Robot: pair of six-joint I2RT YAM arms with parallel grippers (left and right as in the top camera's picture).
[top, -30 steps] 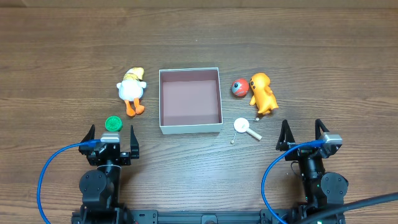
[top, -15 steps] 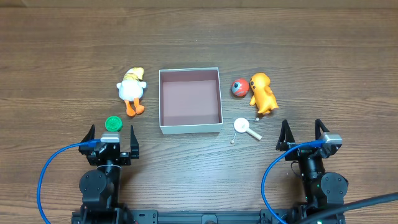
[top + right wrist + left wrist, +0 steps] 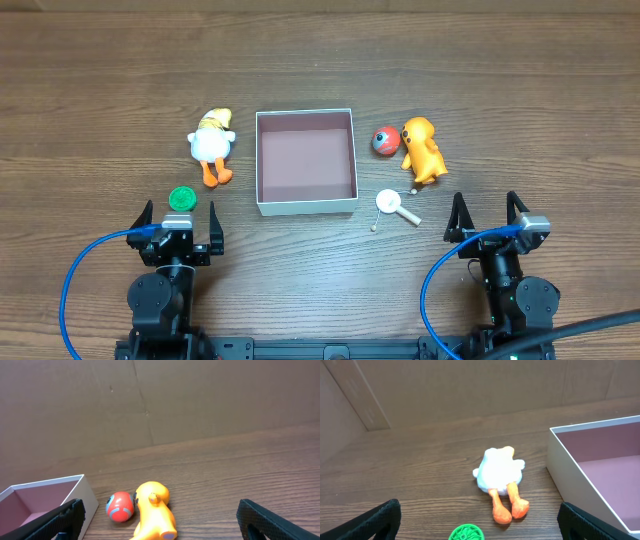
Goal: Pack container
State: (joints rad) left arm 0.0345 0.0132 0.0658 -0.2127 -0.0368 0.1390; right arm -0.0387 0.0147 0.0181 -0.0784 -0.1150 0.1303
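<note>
Two pairs of fingers rest at the near edge of the tabletop [image 3: 320,60]. The left fingers [image 3: 214,224] are at 8 o'clock from the container [image 3: 306,205] and the right fingers [image 3: 457,218] at 4 o'clock. Both pairs are spread wide apart and grip nothing. In each wrist view the dark tips show only in the bottom corners, left fingers [image 3: 375,520] and right fingers [image 3: 270,517].

The container stands flat in the middle of the overhead view, its white walls upright around a pinkish-brown floor. All the toys lie outside it on the wood.

At 9 o'clock from the container, near its wall but apart from it, a duck [image 3: 212,145] lies with its orange feet pointing to 6 o'clock. A green disc [image 3: 182,199] lies at 8 o'clock, just ahead of the left fingers. The left wrist view shows the duck [image 3: 499,472] at centre, the disc [image 3: 466,533] at the bottom edge and the container's corner [image 3: 560,460] at 3 o'clock.

At 2 o'clock from the container lies a red ball [image 3: 384,141], and just beside it at its 3 o'clock an orange toy [image 3: 423,150]. Whether the two touch cannot be told. A white piece [image 3: 392,205] lies at 4 o'clock from the container, well apart from the right fingers. The right wrist view shows the ball [image 3: 120,507] and orange toy [image 3: 152,510] side by side, with the container's corner [image 3: 85,495] at 8 o'clock.
</note>
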